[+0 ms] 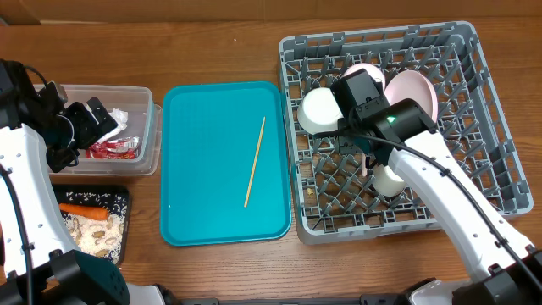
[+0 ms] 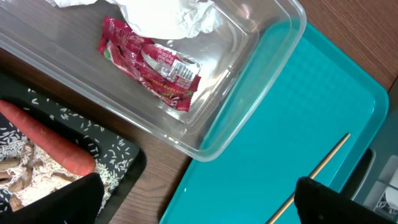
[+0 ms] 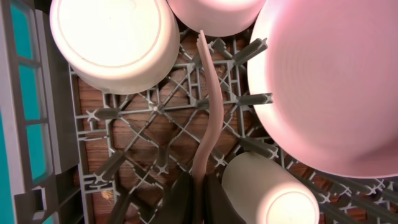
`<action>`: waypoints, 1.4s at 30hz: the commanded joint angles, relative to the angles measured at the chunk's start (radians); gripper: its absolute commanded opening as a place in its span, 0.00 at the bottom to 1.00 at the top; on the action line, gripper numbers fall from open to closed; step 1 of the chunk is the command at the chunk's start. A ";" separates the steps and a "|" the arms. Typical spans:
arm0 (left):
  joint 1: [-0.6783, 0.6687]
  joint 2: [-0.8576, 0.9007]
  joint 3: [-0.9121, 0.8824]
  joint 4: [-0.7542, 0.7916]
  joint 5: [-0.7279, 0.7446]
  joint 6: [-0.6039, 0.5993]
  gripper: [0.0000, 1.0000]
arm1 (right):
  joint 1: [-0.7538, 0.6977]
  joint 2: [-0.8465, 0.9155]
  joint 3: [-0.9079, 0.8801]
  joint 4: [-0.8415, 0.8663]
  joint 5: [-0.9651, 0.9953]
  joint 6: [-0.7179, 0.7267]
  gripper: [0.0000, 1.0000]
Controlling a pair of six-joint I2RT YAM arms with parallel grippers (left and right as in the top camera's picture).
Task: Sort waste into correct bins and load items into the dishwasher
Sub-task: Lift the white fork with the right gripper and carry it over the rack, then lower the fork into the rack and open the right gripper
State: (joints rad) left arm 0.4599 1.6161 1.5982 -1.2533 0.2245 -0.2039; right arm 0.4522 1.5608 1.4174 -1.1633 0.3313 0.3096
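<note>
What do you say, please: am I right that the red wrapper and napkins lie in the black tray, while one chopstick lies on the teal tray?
Not quite: the red wrapper and napkins lie in the clear tub, not the black tray, as the left wrist view shows. One chopstick does lie on the teal tray.

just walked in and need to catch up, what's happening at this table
The right hand is shut on a pale fork, holding it over the lattice of the grey dish rack, beside the bowl, pink plate and cup already loaded. The left hand hangs open above the clear tub holding the wrapper and napkins. One chopstick lies on the teal tray.
</note>
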 commanded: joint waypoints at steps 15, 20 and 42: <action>-0.002 -0.002 0.021 0.001 0.005 -0.006 1.00 | 0.000 0.003 -0.207 0.198 0.005 -0.053 0.04; -0.002 -0.002 0.021 0.001 0.005 -0.006 1.00 | 0.000 0.003 -0.224 0.221 0.005 -0.057 0.04; -0.002 -0.002 0.021 0.001 0.005 -0.006 1.00 | 0.000 0.003 -0.225 0.228 0.007 -0.101 0.17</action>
State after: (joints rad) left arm 0.4599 1.6161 1.5978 -1.2533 0.2249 -0.2039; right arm 0.4522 1.5646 1.1984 -0.9421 0.3298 0.2245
